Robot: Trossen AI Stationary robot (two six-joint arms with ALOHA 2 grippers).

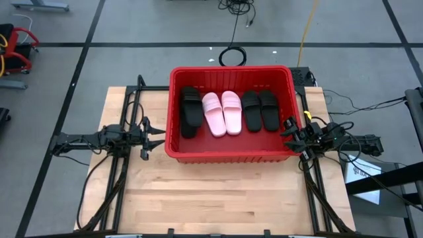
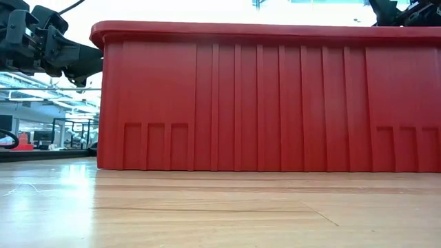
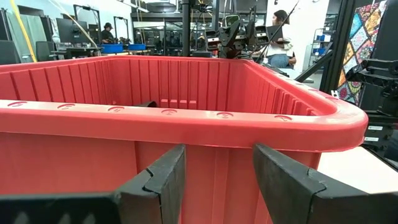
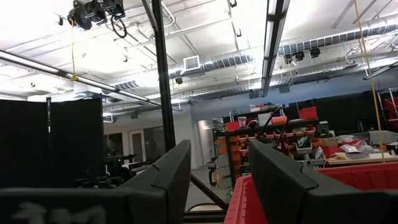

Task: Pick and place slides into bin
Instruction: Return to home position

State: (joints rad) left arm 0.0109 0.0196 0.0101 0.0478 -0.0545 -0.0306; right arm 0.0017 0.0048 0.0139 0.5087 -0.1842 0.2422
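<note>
- Slides (image 1: 223,114): side by side inside the bin (image 1: 231,156), black ones flanking the pink pair.
- Left end effector (image 1: 162,137): just outside the bin's left wall, spread, empty.
- Right end effector (image 1: 286,134): at the bin's right rim, spread, empty.
- Step: placing appears complete; return to home.
- Next move: draw both arms back from the bin, clear of its rim.

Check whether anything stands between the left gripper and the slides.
The left wall of the bin does. The left gripper, open, faces it from outside; the slides lie inside. From above, nothing visible covers them. The right gripper waits beside the opposite wall.
</note>
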